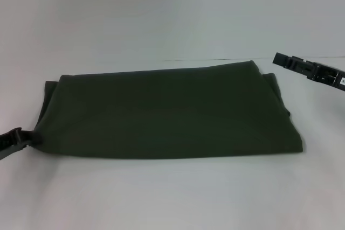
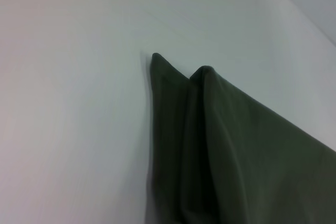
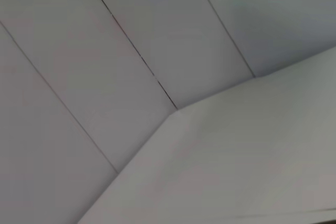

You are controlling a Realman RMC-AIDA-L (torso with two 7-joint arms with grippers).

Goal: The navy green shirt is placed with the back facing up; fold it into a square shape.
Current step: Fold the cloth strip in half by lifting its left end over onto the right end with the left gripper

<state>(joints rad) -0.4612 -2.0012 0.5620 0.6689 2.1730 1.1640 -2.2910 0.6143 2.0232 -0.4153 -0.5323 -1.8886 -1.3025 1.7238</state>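
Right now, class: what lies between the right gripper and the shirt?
Only bare white table, seen in the head view, separates the right gripper from the navy green shirt.

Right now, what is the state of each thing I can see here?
shirt: folded into a wide band, lying flat on the table, plain side up.
left gripper: at the shirt's left near corner, touching the edge.
right gripper: in the air past the shirt's right far corner, apart from it.
table: white, bearing the shirt.

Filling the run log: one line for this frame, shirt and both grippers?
shirt: folded into wide band, flat on table | left gripper: at shirt's left near corner | right gripper: raised off shirt's far right corner
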